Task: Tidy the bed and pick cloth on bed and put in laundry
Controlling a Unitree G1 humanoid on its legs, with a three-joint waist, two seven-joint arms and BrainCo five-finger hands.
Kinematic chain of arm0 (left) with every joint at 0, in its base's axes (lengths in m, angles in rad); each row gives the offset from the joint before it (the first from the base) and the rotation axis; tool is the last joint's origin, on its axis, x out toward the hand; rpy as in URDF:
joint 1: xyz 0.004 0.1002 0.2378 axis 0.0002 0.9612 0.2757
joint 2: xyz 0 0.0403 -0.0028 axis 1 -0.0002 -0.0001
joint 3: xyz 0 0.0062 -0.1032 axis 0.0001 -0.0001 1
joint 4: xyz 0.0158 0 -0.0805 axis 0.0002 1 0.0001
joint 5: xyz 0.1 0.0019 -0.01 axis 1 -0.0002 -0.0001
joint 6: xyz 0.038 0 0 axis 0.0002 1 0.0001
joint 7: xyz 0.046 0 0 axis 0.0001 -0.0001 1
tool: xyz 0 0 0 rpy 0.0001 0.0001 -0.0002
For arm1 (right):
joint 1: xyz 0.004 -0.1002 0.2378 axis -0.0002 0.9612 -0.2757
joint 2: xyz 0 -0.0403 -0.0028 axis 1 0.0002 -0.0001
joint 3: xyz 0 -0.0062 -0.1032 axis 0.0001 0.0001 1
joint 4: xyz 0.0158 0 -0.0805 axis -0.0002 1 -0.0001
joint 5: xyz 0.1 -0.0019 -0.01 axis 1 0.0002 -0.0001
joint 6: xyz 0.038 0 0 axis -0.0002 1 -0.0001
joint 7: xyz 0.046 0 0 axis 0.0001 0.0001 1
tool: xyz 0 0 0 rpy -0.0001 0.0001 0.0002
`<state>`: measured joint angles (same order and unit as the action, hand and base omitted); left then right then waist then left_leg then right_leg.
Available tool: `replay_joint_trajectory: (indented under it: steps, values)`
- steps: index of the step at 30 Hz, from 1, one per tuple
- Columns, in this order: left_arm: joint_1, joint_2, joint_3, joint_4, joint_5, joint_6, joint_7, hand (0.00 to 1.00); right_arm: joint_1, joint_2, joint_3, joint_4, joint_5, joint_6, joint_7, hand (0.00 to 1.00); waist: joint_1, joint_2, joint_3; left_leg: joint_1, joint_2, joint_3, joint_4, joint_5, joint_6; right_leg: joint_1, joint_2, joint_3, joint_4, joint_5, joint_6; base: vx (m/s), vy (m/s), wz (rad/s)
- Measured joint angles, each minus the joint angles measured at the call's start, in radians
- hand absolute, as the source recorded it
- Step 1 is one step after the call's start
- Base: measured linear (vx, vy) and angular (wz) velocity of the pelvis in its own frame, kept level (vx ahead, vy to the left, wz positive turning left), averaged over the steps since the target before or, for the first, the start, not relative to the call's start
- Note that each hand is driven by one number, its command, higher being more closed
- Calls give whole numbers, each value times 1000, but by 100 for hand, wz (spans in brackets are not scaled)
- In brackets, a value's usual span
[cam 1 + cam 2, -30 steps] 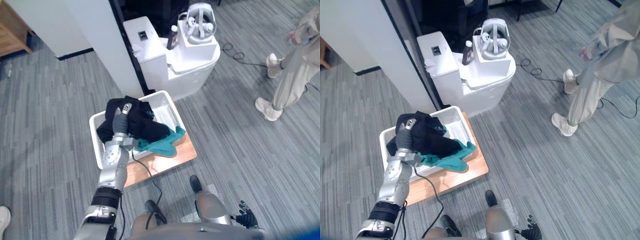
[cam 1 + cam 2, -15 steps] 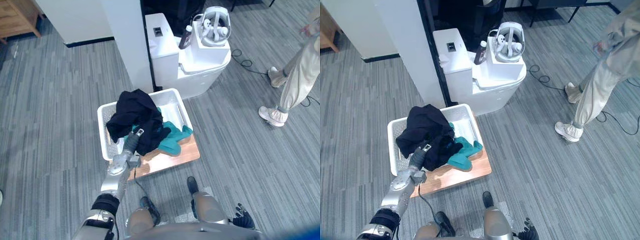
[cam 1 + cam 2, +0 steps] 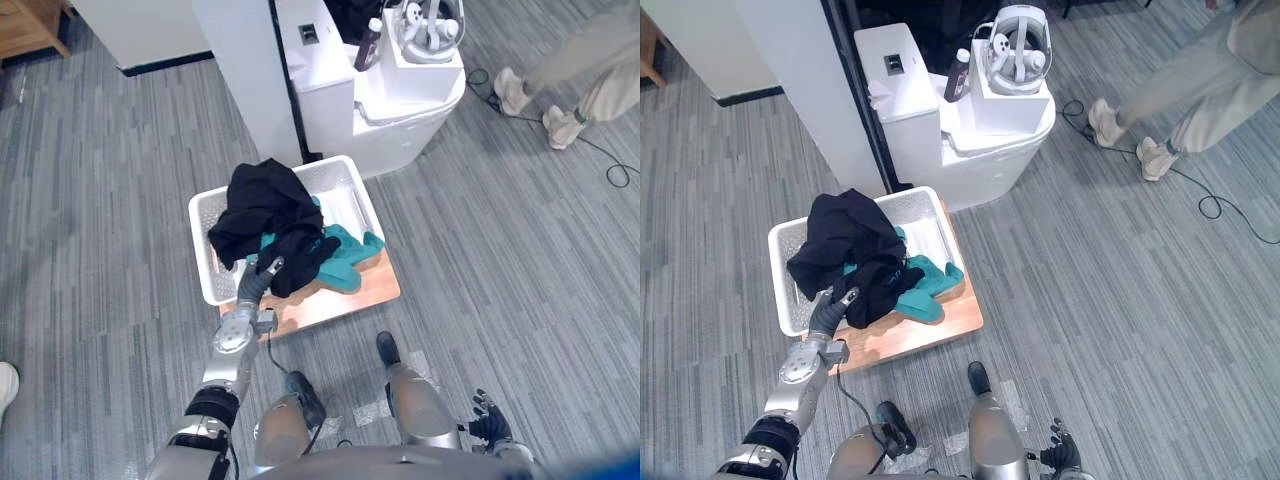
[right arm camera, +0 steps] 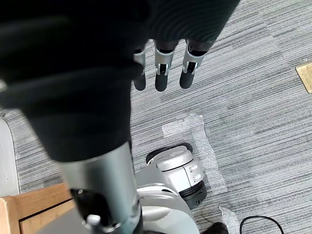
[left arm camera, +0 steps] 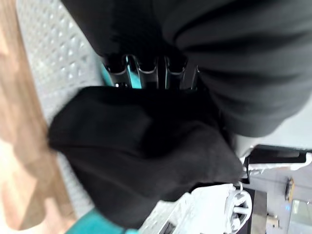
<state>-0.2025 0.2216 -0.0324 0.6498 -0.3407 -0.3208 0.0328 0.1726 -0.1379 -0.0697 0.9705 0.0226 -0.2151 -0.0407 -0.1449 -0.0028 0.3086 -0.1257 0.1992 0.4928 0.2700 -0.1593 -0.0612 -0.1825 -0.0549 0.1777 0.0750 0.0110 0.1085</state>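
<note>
- Left eye view, centre of frame: the black cloth [image 3: 262, 203] lies heaped in the white laundry basket [image 3: 199, 250]. One fold spills over the near rim beside a teal cloth [image 3: 347, 256].
- My left hand [image 3: 262, 277] sits at that near rim, against the spilling fold. The left wrist view shows black fabric close against it [image 5: 146, 74], so I cannot tell whether it grips or has let go.
- Compared with one second ago, this hand has come down from above the pile to its lower edge, and the cloth now rests on the basket instead of hanging from me. I judge the drop to be essentially made.
- The whole picture has also shifted, which is the camera moving and not the basket.
- My right hand [image 4: 163, 77] hangs relaxed and empty over the floor at lower right.
</note>
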Motion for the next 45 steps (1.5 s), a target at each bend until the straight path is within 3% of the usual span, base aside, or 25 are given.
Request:
replay_joint_trajectory:
  steps: [11, 14, 18, 22, 25, 28, 32, 36, 39, 45]
  values:
    - [-76, 93, 107, -242, -39, -1, 56, 0, 11, 0, 1, 8, -5, -11, -15, 0, 3, 1, 0, 65, -48, -15, -130, 74, 1, 32, -22, -35, -15, 0, -3, 20, -5, 9]
    - [-95, 112, 123, -262, -57, 43, 39, 0, 25, 3, 1, 7, -5, -10, -26, 0, 0, 4, -3, 79, -67, -33, -189, 112, 5, 33, -30, -55, -14, -3, -8, -36, -9, 19]
    - [-93, 115, 123, -273, -98, 129, -44, 0, 31, 2, 0, 7, -5, -10, -33, 0, 26, 4, -3, 110, -85, -38, -273, 162, 4, 34, -28, -63, -13, -6, -14, -18, -8, 9]
    - [-78, 123, 124, -272, -98, 203, -141, 0, 32, 2, -1, 1, -5, -7, -35, 0, 30, 5, -8, 129, -94, -52, -330, 196, 5, 38, -28, -82, -9, -9, -19, 10, -10, 12]
    - [-43, 136, 114, -264, -38, 240, -227, 0, 34, 2, -5, -2, -6, 4, -33, 0, 31, 6, -19, 151, -97, -52, -354, 202, 3, 53, -26, -85, -17, -10, -20, 14, 2, 0]
    - [-29, 156, 97, -219, 97, 258, -301, 0, 39, 2, -12, -5, -9, 12, -31, 0, 32, 10, -36, 151, -98, -51, -359, 202, 3, 54, -26, -86, -23, -10, -20, 25, 2, 0]
    - [-30, 229, 27, -171, 362, 246, -343, 0, 42, 0, -40, -15, -45, 13, -23, 0, 25, 20, -38, 152, -98, -45, -359, 202, 3, 53, -26, -84, -24, -9, -21, 1, -2, -2]
    - [-73, 311, -14, -133, 500, 205, -384, 0, 62, -21, -44, -35, -46, 13, -9, 0, 23, 52, -42, 153, -99, -42, -359, 203, 3, 52, -27, -84, -24, -8, -21, 0, 0, 0]
    - [-97, 343, -40, -132, 554, 183, -411, 0, 71, -33, -49, -36, -46, 15, -1, 0, 22, 76, -43, 154, -102, -45, -367, 207, 4, 51, -29, -88, -25, -8, -21, 1, -1, 1]
    - [-134, 432, -88, -133, 608, 169, -456, 0, 71, -31, -72, -41, -46, 17, 0, 0, 0, 88, -42, 146, -102, -66, -367, 215, 5, 55, -33, -111, -27, -8, -22, 3, -6, 9]
